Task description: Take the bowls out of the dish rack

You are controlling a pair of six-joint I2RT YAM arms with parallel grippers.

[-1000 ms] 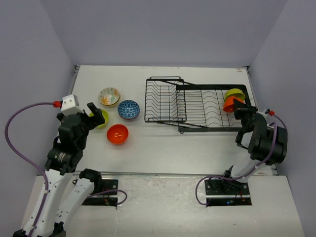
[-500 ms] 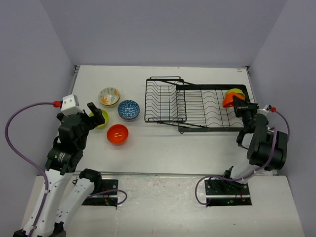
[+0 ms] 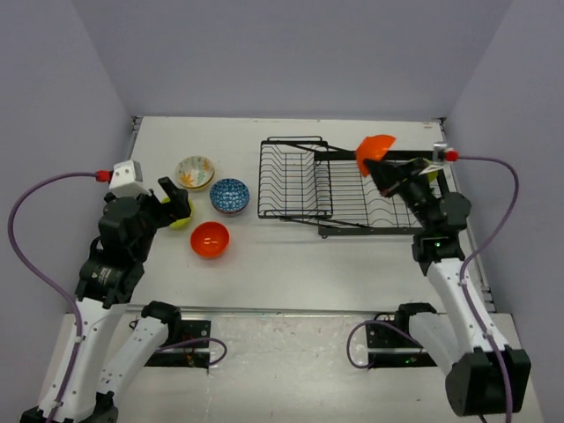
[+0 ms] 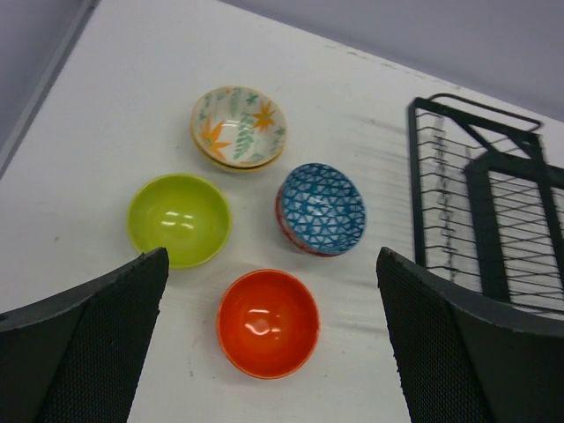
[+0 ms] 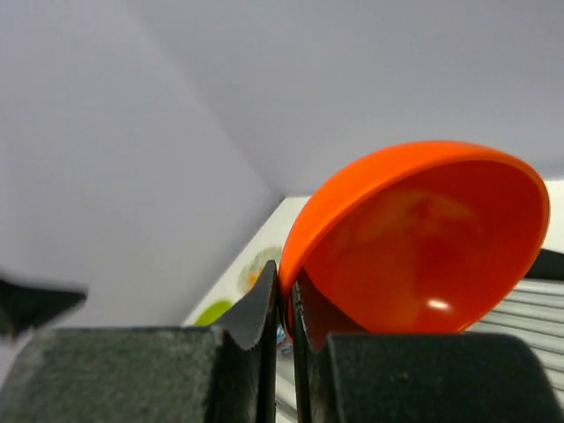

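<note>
My right gripper (image 3: 384, 167) is shut on the rim of an orange bowl (image 3: 374, 148) and holds it tilted in the air above the black wire dish rack (image 3: 352, 189). In the right wrist view the fingers (image 5: 264, 308) pinch that bowl's (image 5: 423, 238) edge. My left gripper (image 3: 172, 198) is open and empty, hovering over bowls on the table. These are a lime green bowl (image 4: 179, 218), a second orange bowl (image 4: 268, 322), a blue-patterned bowl (image 4: 322, 209) and a floral bowl (image 4: 239, 126). The rack's left end (image 4: 493, 220) shows at the right of the left wrist view.
The four table bowls sit clustered left of the rack (image 3: 211, 207). The rack has a raised basket section (image 3: 295, 181) on the left and a flat section (image 3: 379, 207) on the right. Grey walls close the table at the back and sides.
My right gripper has lifted the orange bowl up and to the left, out of the rack's right end. My left arm has barely moved.
</note>
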